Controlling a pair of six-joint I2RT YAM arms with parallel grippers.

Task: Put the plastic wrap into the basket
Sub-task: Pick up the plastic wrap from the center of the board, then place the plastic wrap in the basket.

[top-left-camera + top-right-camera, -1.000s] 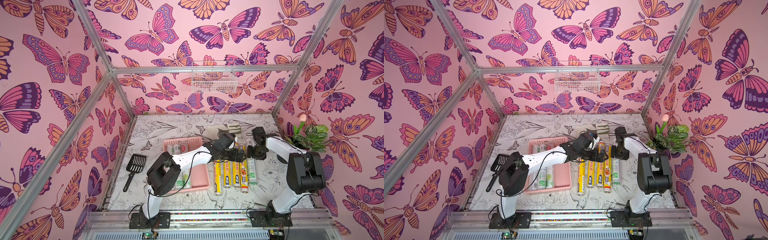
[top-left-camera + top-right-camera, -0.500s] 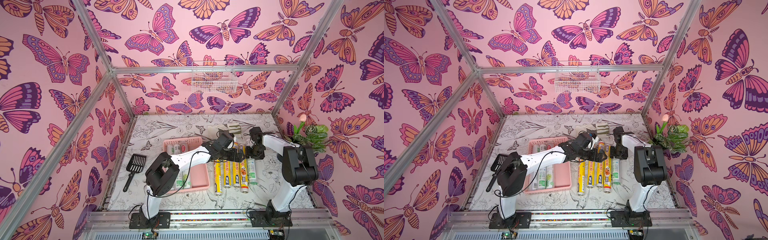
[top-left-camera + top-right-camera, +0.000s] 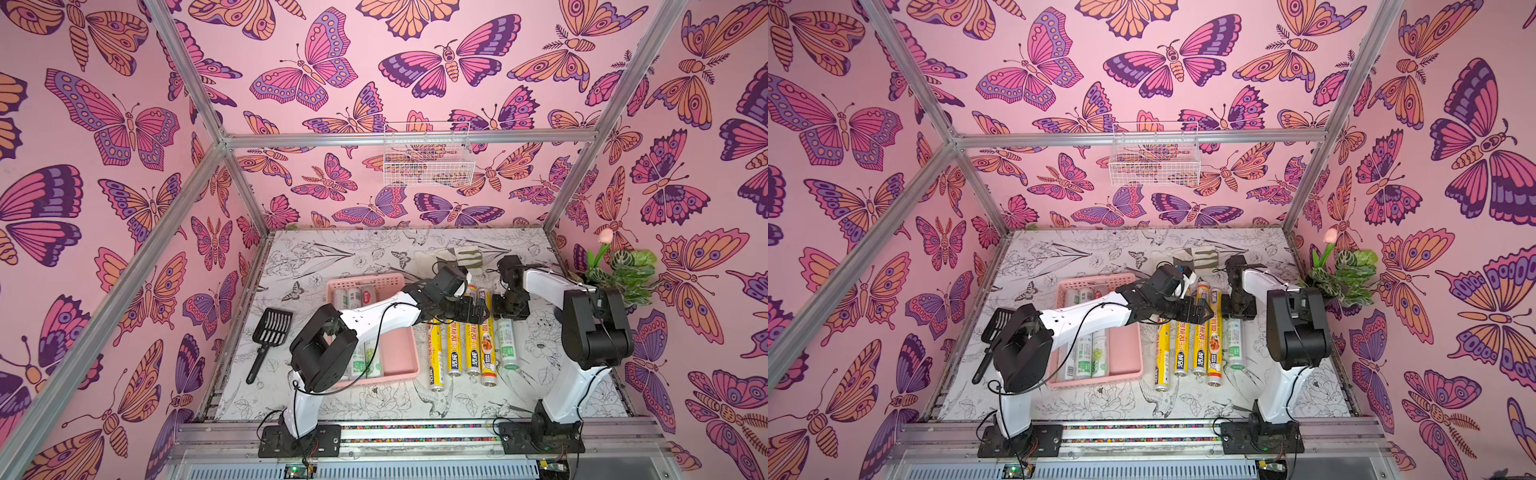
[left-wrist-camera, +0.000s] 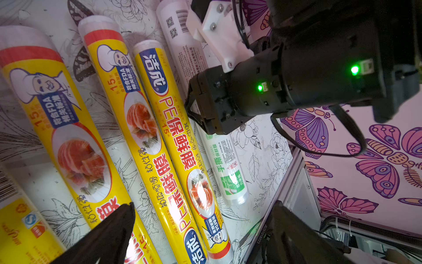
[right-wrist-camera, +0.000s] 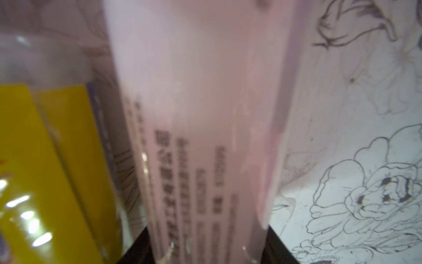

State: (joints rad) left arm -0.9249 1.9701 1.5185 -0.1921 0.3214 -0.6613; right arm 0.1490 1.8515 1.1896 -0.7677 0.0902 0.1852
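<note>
A: Butterfly-papered walls (image 3: 291, 104), flower-printed desk (image 3: 353, 253). Handling of the whitish plastic wrap roll (image 3: 508, 345)?

B: Probably light, stiff lengthwise, slick in its film; best pinched mid-length, else likely to tip. Lies flat directly under the right gripper (image 3: 510, 308), straddled somewhat off-centre; clamped or merely astride, cannot tell.

A: Arms?

B: Right wrist bent straight down. Wide-spread left gripper (image 3: 477, 311), forearm stretched low over the yellow rolls (image 3: 471, 353). Beyond the left gripper, away from the right: pink basket (image 3: 397, 349), holding three whitish rolls (image 3: 354, 297).

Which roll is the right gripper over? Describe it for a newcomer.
Find the pink basket; beside it a row of five rolls lies on the table. It is the whitish roll at the end farthest from the basket, under the right gripper: the row's only green-printed one, beside yellow rolls.
</note>
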